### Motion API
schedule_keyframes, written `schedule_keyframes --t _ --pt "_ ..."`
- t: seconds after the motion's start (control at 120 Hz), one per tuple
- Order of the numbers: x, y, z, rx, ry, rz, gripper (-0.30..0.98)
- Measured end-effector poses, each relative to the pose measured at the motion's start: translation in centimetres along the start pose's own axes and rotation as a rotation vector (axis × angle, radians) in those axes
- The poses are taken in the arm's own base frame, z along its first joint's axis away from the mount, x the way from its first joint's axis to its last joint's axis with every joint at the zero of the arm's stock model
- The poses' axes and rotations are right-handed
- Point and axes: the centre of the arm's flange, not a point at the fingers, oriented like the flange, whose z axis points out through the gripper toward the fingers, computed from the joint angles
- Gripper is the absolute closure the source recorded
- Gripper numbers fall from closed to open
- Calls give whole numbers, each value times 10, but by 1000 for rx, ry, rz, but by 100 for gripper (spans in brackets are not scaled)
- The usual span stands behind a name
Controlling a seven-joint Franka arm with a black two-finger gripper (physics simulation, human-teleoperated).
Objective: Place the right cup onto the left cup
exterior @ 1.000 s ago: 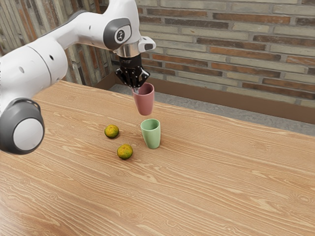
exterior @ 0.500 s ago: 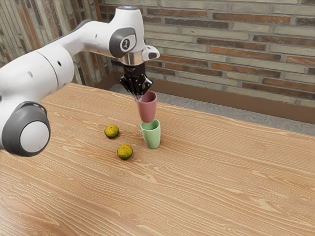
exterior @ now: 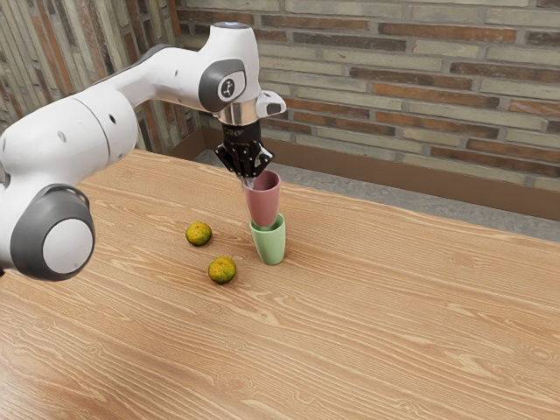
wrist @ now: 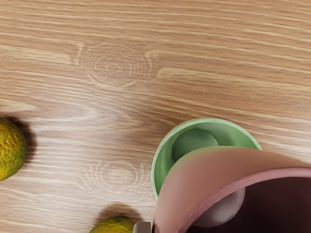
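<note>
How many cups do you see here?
2. The pink cup is held by the gripper, its base at the mouth of the green cup, which stands upright on the table.

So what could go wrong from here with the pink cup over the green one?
The pink cup looks off-centre in the wrist view, with part of the green cup's opening uncovered, so it might catch the rim and tip the green cup.
The jaws are shut on one side of the pink cup's rim, so contact could make it tilt or slip.
A toppled cup could knock the nearby fruit.
</note>
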Motion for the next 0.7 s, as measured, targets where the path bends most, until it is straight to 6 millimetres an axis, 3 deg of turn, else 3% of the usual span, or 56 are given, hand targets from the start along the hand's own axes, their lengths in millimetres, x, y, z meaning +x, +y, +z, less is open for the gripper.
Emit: schedule_keyframes --t 0.7 --pt "5 3 20 -7 -17 8 79"
